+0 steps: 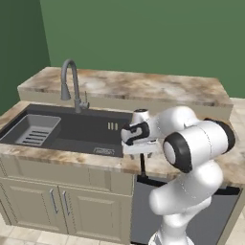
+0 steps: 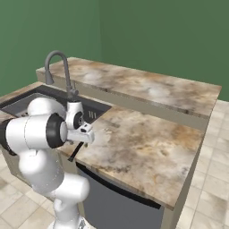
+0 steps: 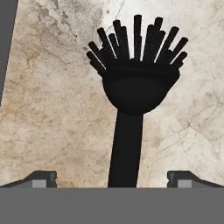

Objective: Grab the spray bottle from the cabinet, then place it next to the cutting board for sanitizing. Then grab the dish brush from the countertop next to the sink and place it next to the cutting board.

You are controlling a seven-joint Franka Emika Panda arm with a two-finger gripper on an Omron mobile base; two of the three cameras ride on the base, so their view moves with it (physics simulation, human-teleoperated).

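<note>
Straddling the dish brush (image 3: 131, 87), the spread pincer (image 3: 112, 178) hangs over countertop (image 3: 52, 109) beside sink (image 1: 72, 129).

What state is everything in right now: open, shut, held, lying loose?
tool: open, fingertips either side of the brush handle, not touching it.
dish brush: lying on the countertop, ungripped.
faucet: no water running.
low cabinet doors: shut.

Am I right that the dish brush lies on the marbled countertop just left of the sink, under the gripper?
Not quite: the dish brush lies on the countertop just right of the sink, not left, as the left base view shows. It is under the gripper.
</note>
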